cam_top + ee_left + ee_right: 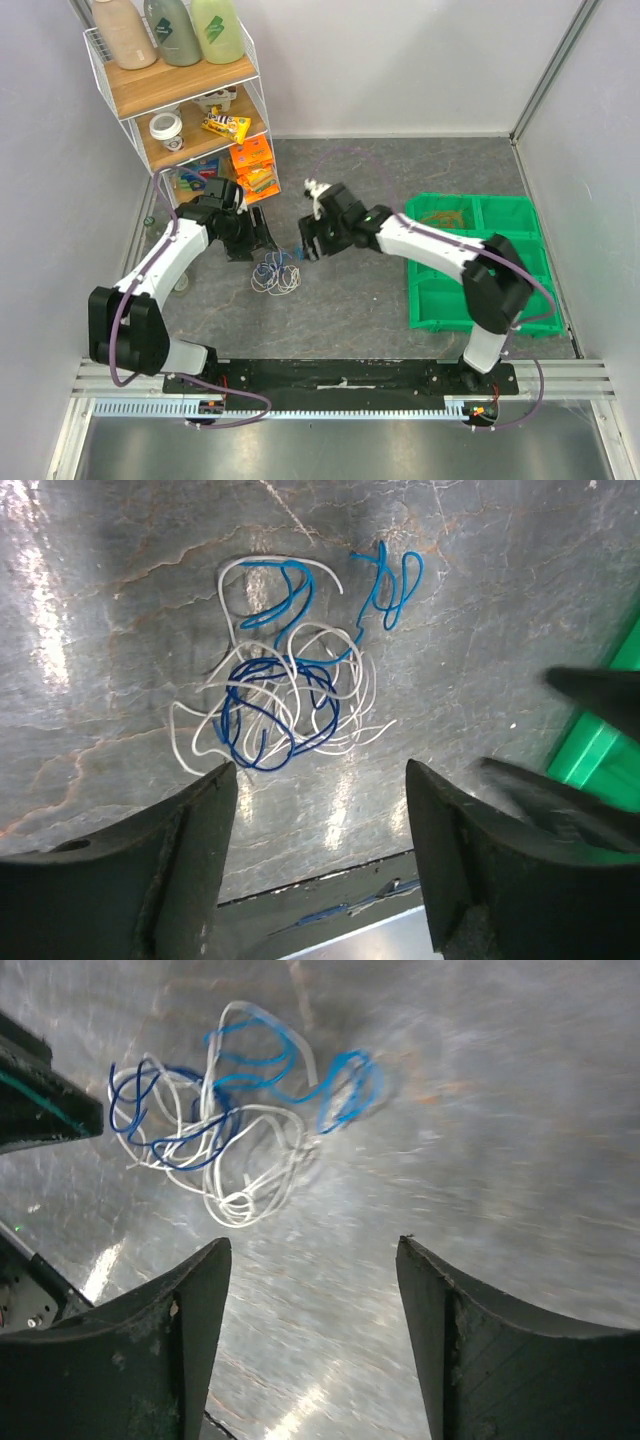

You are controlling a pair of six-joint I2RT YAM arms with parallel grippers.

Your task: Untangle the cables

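White and blue cables (276, 276) in loose tangle on grey table (360, 300), centre of top view, just below and between left gripper (318, 766) and right gripper (312, 1241), both wide open, touching nothing

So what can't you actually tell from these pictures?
Top view: the cables are too small to count strands.
Right wrist view: blur smears where the cables cross.
Top view: the right arm hides part of the green bin; the top edge crops the shelf bottles.
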